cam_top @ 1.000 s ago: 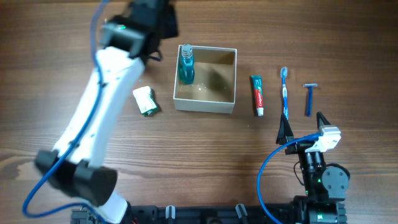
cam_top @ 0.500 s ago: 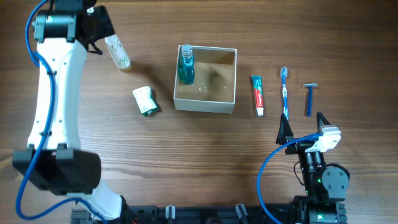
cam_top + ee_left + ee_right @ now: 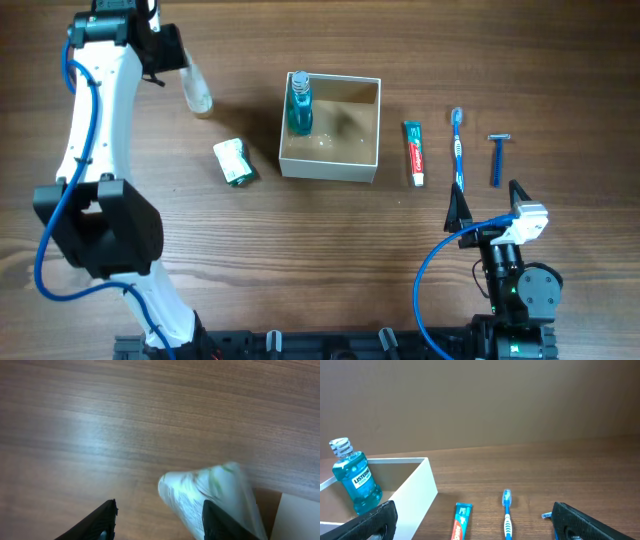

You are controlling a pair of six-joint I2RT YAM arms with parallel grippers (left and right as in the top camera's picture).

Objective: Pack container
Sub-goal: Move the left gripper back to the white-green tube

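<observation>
The container [image 3: 329, 169], a square white-walled box with a tan inside, stands at mid table with a blue mouthwash bottle [image 3: 299, 104] upright in its left corner. Both also show in the right wrist view: the container [image 3: 418, 495] and the bottle [image 3: 356, 482]. A white-and-green tube [image 3: 195, 90] stands upright at the far left. My left gripper [image 3: 172, 58] hangs near its top. In the left wrist view the left gripper [image 3: 160, 522] is open, with the tube [image 3: 205, 495] beside the right finger. My right gripper [image 3: 487, 207] is open and empty near the front right.
A small green-and-white packet [image 3: 234, 162] lies left of the container. To its right lie a toothpaste tube [image 3: 414, 152], a blue toothbrush [image 3: 458, 150] and a blue razor [image 3: 497, 158]. The toothpaste [image 3: 460, 522] and toothbrush [image 3: 507, 515] lie ahead of my right gripper [image 3: 475, 527].
My left arm has swung from behind and left of the container to the far left, then settled over the white-and-green tube. The right arm has not moved.
</observation>
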